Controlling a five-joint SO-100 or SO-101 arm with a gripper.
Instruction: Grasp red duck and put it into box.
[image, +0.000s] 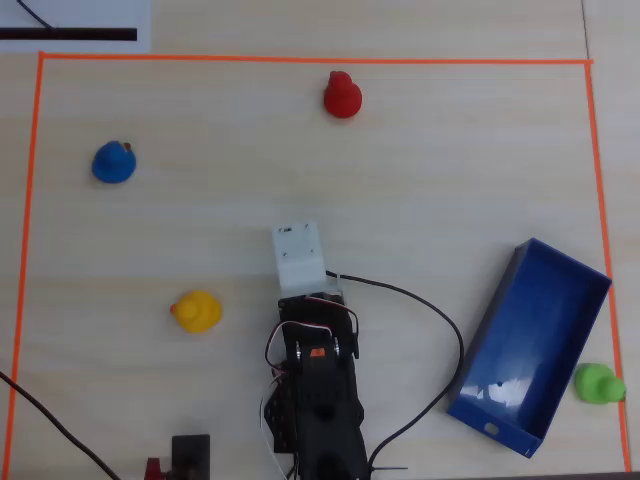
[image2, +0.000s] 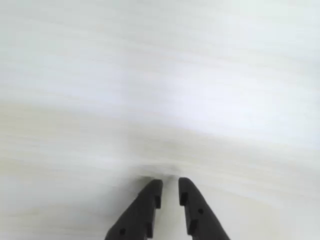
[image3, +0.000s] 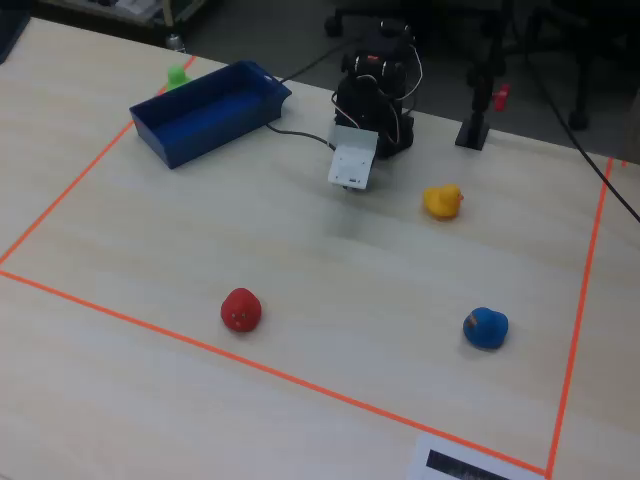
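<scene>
The red duck (image: 342, 95) sits near the far tape line in the overhead view and at the front left in the fixed view (image3: 241, 309). The blue box (image: 540, 320) lies empty at the right in the overhead view and at the back left in the fixed view (image3: 205, 115). My gripper (image2: 170, 182) hangs over bare table with its black fingers almost together and nothing between them. In the overhead view it is hidden under the white wrist mount (image: 300, 255), well short of the red duck. Neither duck nor box shows in the wrist view.
A yellow duck (image: 196, 311) sits left of the arm, a blue duck (image: 114, 162) at the far left, and a green duck (image: 598, 383) just outside the box. Orange tape (image: 300, 60) frames the work area. A black cable (image: 430, 310) loops between arm and box.
</scene>
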